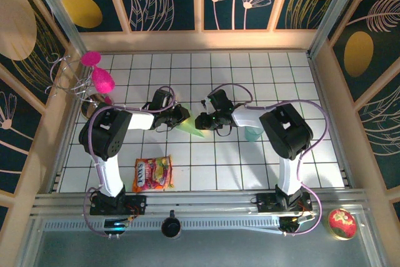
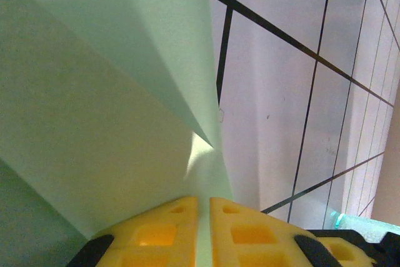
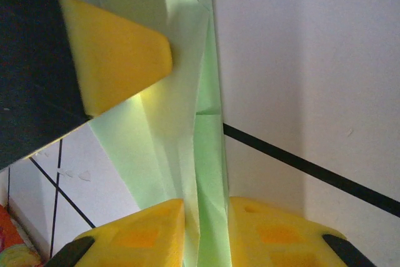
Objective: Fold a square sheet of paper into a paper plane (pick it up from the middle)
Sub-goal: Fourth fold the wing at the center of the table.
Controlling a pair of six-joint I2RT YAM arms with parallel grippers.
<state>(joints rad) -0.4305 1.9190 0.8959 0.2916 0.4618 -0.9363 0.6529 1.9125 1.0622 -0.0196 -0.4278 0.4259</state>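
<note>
The paper plane (image 1: 189, 130) is a narrow layered dart mid-worktop (image 1: 250, 173), between the part-open left gripper (image 2: 203, 207) and right gripper (image 3: 206, 217) jaws; wing folds seemingly remain.

No word, number or brand can be read in full anywhere. The orange-and-yellow snack bag (image 1: 152, 174), lying on the surface (image 1: 250, 167) near the left arm's base, carries colourful print with a pale band across its front, but the large red lettering there is only partly legible. The round gold-rimmed container (image 1: 341, 224) on the grey ledge (image 1: 237, 242) at the near right shows a red pattern, nothing legible.
</note>
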